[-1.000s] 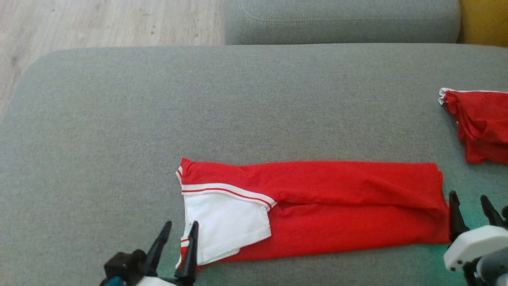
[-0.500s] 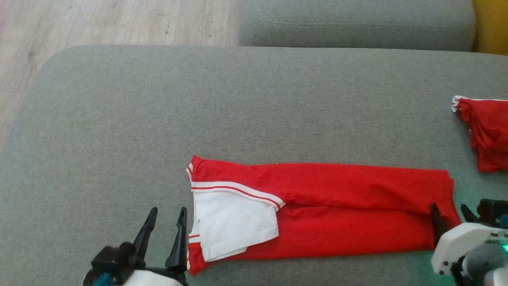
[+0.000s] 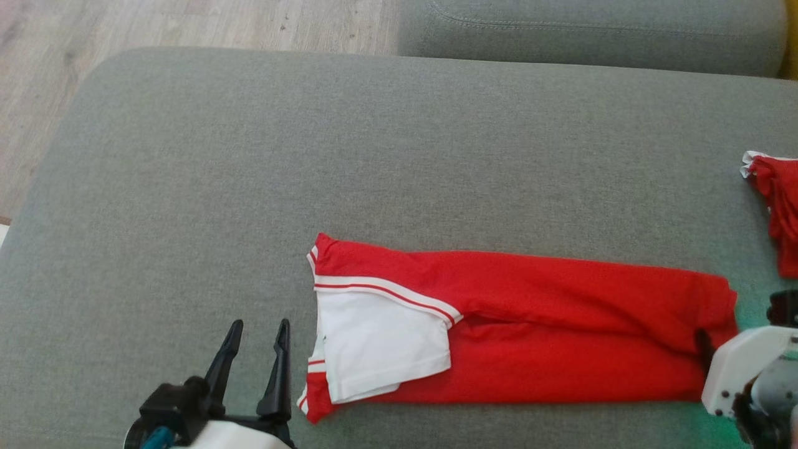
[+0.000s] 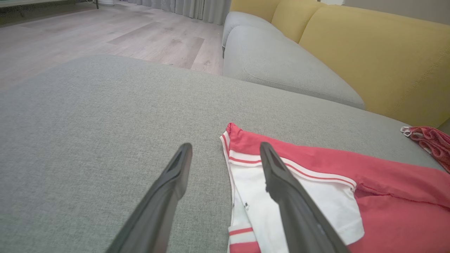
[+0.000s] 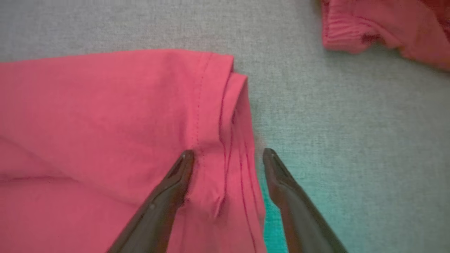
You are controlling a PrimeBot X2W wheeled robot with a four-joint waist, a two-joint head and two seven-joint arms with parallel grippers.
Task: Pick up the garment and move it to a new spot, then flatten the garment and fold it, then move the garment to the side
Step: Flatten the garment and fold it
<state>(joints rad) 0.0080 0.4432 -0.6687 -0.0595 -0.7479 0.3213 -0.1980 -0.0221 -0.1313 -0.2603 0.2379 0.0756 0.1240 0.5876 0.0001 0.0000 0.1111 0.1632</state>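
The shirt [image 3: 561, 330] lies flat on the grey cushion [image 3: 312, 156], folded into a long strip running left to right, near the cushion's front edge. Its left end has a white sleeve [image 3: 380, 343] w/ red-and-white trim; the rest is red.

My left jaws are apart, at lower left in the head view, just beside the shirt's left end. In the left wrist view one finger [image 4: 288, 193] crosses in front of the white sleeve and the other is over bare cushion. Can't tell if either touches cloth.

My right jaws are apart too, at the shirt's right end. In the right wrist view they straddle the stitched hem [image 5: 228, 116]: one finger has its tip against the red fabric, which puckers there, and the other is over the cushion just off the edge. The hem lies btwn them, not pinched. The head view has my white wrist housing [image 3: 742, 368] over that corner, w/ a dark fingertip on the cloth. There's a teal glow [image 5: 270, 218] on the cushion beside the hem.

A 2nd red garment [image 3: 782, 218], bunched, w/ a bit of white at its edge, lies on the same cushion to the right, apart from the shirt. Beyond the cushion: another grey seat [image 3: 592, 31], wood floor [image 3: 187, 25] at far left, and a yellow sofa back [image 4: 369, 52] in the left wrist view.
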